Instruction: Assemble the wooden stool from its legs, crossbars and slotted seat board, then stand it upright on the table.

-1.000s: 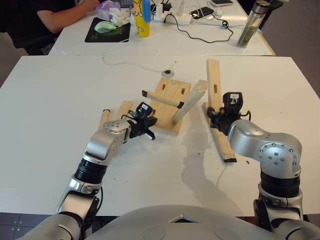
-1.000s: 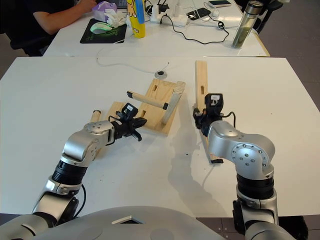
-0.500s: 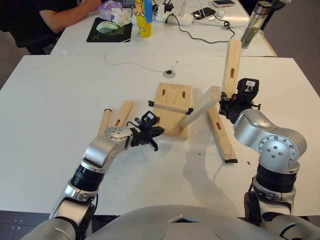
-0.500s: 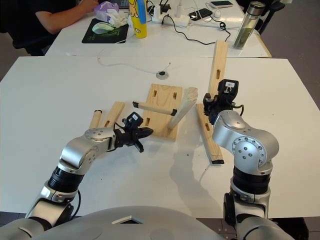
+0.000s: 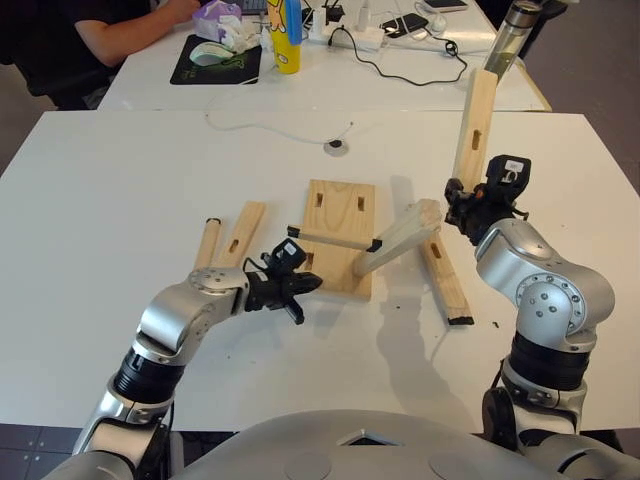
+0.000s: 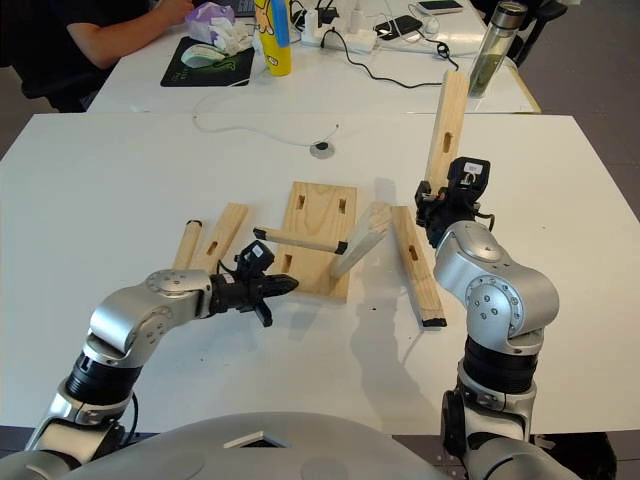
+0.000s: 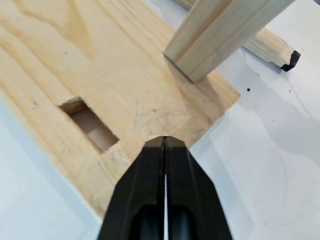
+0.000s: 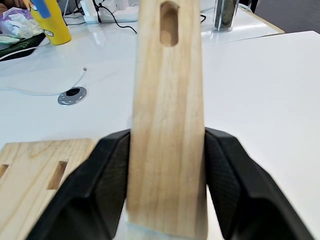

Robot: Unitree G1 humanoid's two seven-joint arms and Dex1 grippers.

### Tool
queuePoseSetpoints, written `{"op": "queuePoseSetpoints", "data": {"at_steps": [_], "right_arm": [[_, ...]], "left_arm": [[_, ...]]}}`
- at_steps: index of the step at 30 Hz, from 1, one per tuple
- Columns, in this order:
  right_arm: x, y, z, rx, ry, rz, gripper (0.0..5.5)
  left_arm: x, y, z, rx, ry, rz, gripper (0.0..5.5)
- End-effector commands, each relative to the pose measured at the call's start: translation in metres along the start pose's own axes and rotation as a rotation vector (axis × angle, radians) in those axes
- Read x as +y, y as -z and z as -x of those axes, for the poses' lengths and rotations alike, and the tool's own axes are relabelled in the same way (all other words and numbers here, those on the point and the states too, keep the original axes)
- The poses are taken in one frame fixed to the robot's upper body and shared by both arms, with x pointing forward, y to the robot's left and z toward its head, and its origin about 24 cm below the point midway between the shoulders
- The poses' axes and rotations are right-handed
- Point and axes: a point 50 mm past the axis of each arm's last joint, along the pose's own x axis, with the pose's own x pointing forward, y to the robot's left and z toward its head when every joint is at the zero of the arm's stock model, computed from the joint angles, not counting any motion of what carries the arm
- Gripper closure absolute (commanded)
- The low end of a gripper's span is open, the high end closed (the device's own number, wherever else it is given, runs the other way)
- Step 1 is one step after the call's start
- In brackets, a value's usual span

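At the right of the head view, my right claw (image 5: 463, 196) clamps a wooden leg (image 5: 476, 120) nearly upright above the counter (image 5: 120, 180). Centre-left, my left claw (image 5: 303, 288) is pinched closed, empty, at the near edge of the slotted seat board (image 5: 335, 205) lying flat.

The lower end of the upright leg (image 5: 476, 125) is hidden behind the right tool (image 5: 460, 200), right of the middle of the frame. In the right wrist view its upper end runs off the picture, and the seat board (image 8: 30, 165) is cut off too. A tiny dark speck (image 7: 248, 90) on the surface (image 7: 260, 150) is too small to tell. The bottle (image 5: 507, 30), upper right, is cut by the edge.
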Motion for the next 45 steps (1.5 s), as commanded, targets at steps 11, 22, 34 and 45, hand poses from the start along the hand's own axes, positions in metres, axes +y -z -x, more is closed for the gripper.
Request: {"op": "queuePoseSetpoints", "data": {"at_steps": [11, 22, 34, 45], "right_arm": [[-0.005, -0.069, -0.002, -0.360, -0.571, -0.179, 3.42], [0.055, -0.118, 0.066, -0.257, -1.527, -0.232, 3.42], [0.049, -0.094, 0.074, 0.015, -1.695, -0.190, 3.42], [0.049, -0.084, 0.074, 0.128, -1.723, -0.058, 3.42]], "left_arm": [[0.001, -0.081, 0.141, -0.353, 0.300, -0.109, 3.42], [0.029, -0.162, 0.174, -0.787, 0.271, -0.055, 1.75], [0.010, -0.178, 0.160, -0.745, 0.602, 0.001, 0.10], [-0.001, -0.180, 0.155, -0.655, 0.651, -0.003, 0.10]]}}
